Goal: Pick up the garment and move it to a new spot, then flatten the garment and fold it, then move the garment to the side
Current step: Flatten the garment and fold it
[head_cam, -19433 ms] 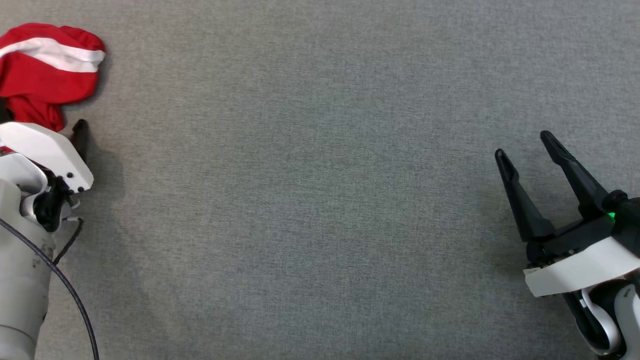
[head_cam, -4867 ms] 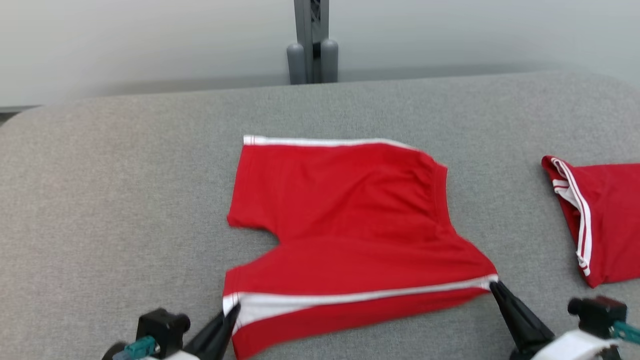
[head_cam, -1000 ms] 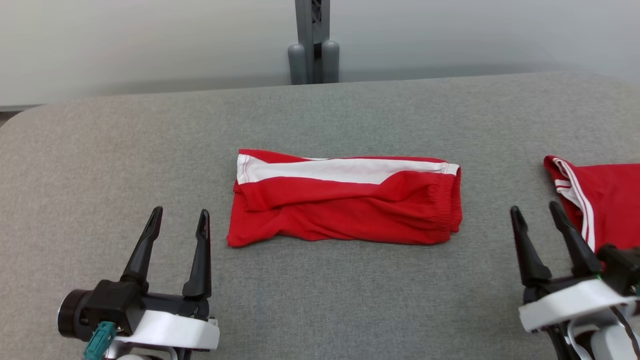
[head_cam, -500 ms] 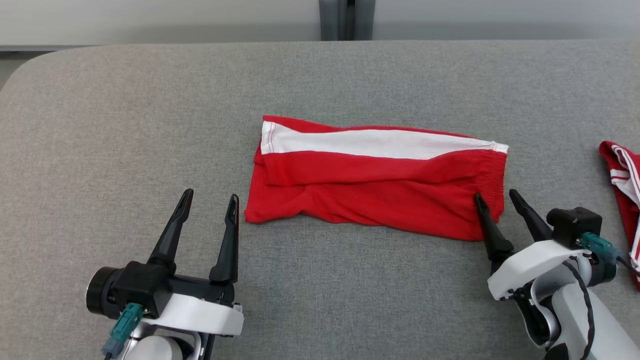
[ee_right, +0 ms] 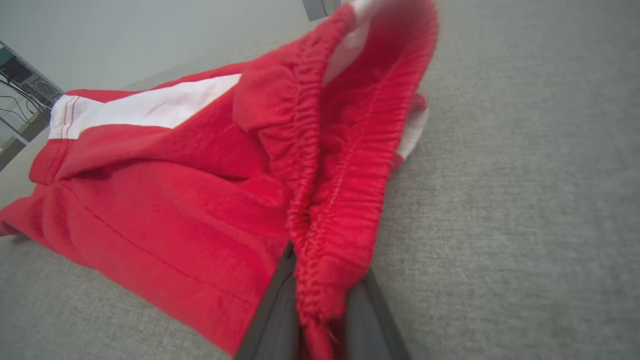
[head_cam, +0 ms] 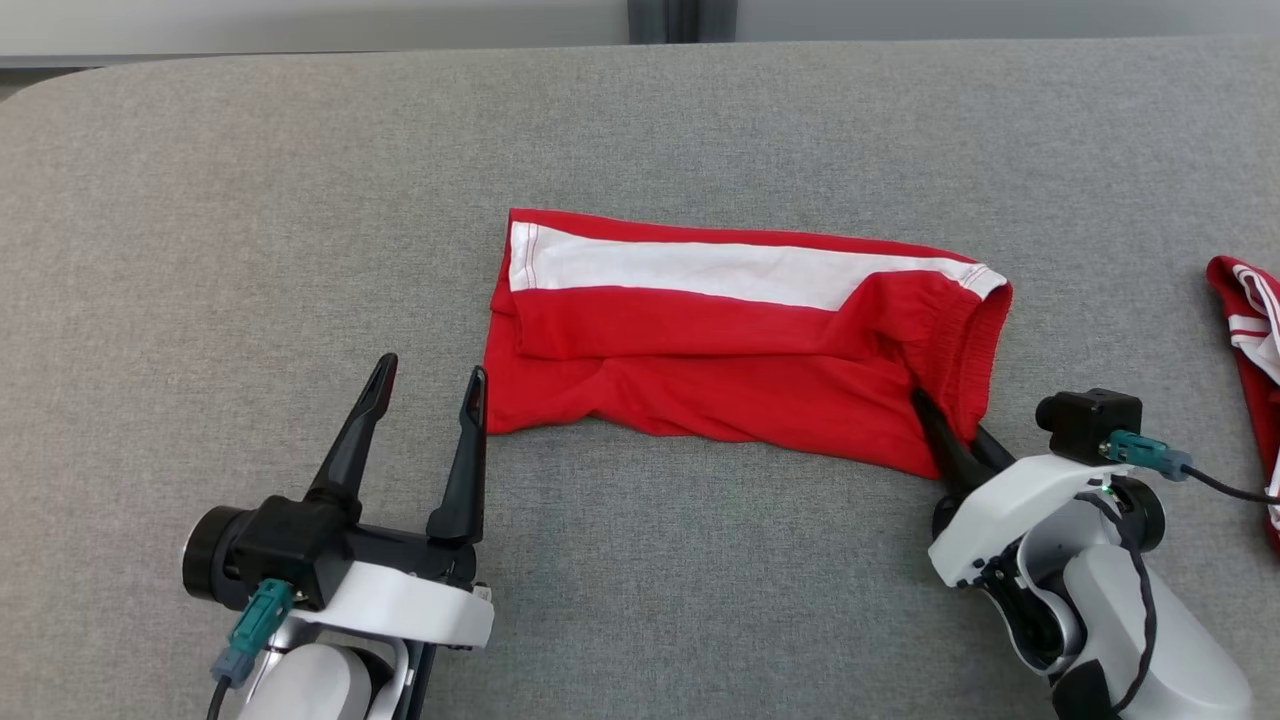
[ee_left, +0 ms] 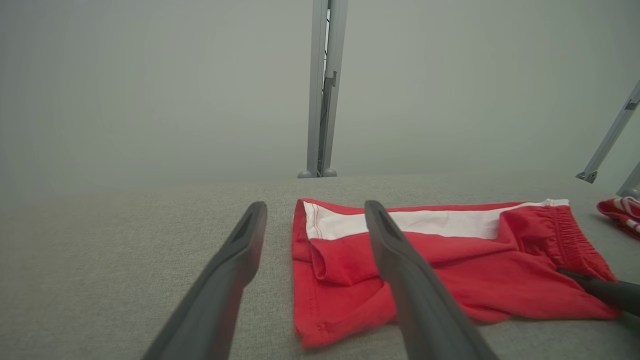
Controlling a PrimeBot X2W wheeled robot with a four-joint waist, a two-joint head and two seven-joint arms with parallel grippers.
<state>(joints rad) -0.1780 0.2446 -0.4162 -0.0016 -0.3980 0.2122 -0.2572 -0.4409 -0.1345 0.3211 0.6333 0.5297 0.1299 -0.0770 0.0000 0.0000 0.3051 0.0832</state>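
1. The grey tabletop point(head_cam: 200, 200) carries the work. Its middle is taken up by the garment, and bare surface is left on both sides for a set-down.
2. The garment point(head_cam: 720, 350), a pair of red shorts, is laid near the middle of the tabletop. It is folded lengthwise into a long band, with its white stripe point(head_cam: 680, 270) uppermost along the far edge. The pick-up and the flattening are therefore judged done and the fold under way, though the near layers are somewhat rumpled.
3. A second red garment point(head_cam: 1250, 310) with white stripes is seen at the right edge of the head view, well apart from the folded one. The free surface on that side is judged a possible destination.
4. The left gripper point(head_cam: 433, 368) is held wide open and empty, just beside the garment's near left corner. Its right finger does not touch the cloth.
5. The right gripper point(head_cam: 945, 425) is clamped on the garment's near right corner.
6. The elastic waistband point(ee_right: 320, 150) is pinched between the right gripper's fingers, as the right wrist view shows, and it is bunched up a little there.
7. The rest of the fold and the last step, the move to the side, are judged left. The garment is not yet lifted and rests on the tabletop.
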